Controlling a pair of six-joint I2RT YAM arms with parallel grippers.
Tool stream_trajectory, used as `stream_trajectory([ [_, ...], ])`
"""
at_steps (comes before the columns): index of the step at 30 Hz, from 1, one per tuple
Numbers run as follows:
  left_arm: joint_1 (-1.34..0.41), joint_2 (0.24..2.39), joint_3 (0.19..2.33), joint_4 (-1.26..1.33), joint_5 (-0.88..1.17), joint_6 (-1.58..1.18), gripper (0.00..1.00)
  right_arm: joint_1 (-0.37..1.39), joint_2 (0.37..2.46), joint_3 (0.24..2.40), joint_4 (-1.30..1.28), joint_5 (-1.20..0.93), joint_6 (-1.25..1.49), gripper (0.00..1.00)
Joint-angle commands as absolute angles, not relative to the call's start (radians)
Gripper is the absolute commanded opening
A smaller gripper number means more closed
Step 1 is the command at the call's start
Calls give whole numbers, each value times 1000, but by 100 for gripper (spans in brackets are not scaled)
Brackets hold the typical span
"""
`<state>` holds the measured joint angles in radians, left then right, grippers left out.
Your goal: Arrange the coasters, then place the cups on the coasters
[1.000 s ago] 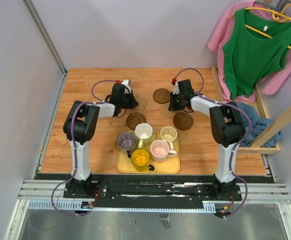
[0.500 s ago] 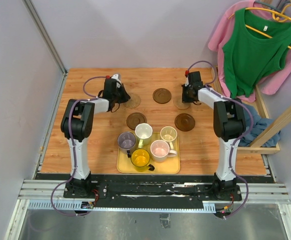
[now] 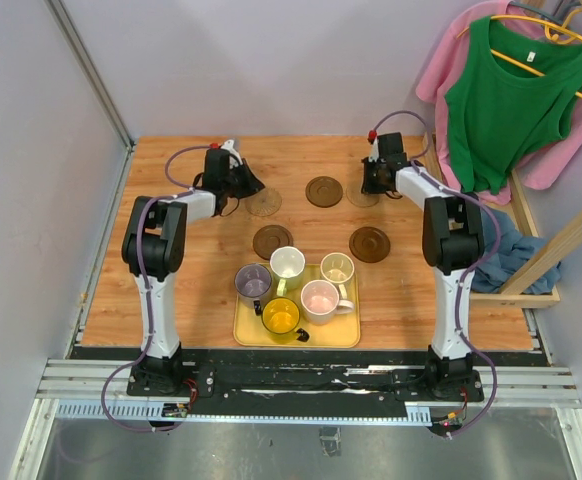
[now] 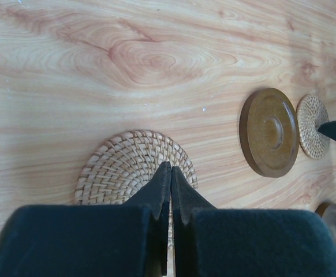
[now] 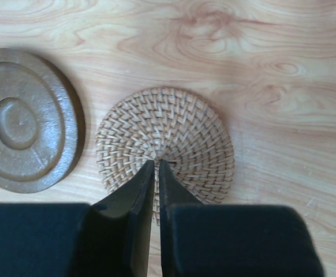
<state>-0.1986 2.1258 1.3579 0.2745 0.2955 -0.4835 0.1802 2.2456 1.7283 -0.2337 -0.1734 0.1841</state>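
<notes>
Two woven tan coasters lie at the far side of the table. My left gripper (image 3: 251, 188) (image 4: 171, 168) is shut, with its tips a little above the left tan coaster (image 3: 266, 203) (image 4: 122, 167). My right gripper (image 3: 369, 184) (image 5: 156, 164) is shut to a thin slit, and its tips sit at the middle of the right tan coaster (image 3: 361, 195) (image 5: 179, 133). Dark brown coasters lie between the two (image 3: 323, 191) (image 5: 21, 135) (image 4: 269, 131) and nearer me (image 3: 272, 241) (image 3: 369, 243). Several cups stand on the yellow tray (image 3: 346, 338): grey-purple (image 3: 253, 282), white (image 3: 287, 263), cream (image 3: 337, 268), pink (image 3: 319, 298), yellow (image 3: 280, 316).
A wooden rack (image 3: 531, 230) with a green top (image 3: 511, 95) and pink clothes stands past the table's right edge. Blue cloth (image 3: 506, 245) lies beside it. Grey walls close the left and far sides.
Both arms have reached toward the far side. The left tan coaster slid a little left and away with the left gripper. The right tan coaster slid right and away with the right gripper.
</notes>
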Motion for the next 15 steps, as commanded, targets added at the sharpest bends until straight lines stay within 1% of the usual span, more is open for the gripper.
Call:
stream_trajectory([
  [1, -196, 2071, 1331, 255, 330, -480, 0, 234, 2176, 1734, -201, -207, 118, 9],
  [8, -198, 2018, 1273, 198, 322, -442, 0, 313, 2227, 1809, -210, -196, 69, 10],
  [15, -205, 2012, 1256, 166, 330, -423, 1, 344, 2314, 1922, -248, -214, 79, 10],
])
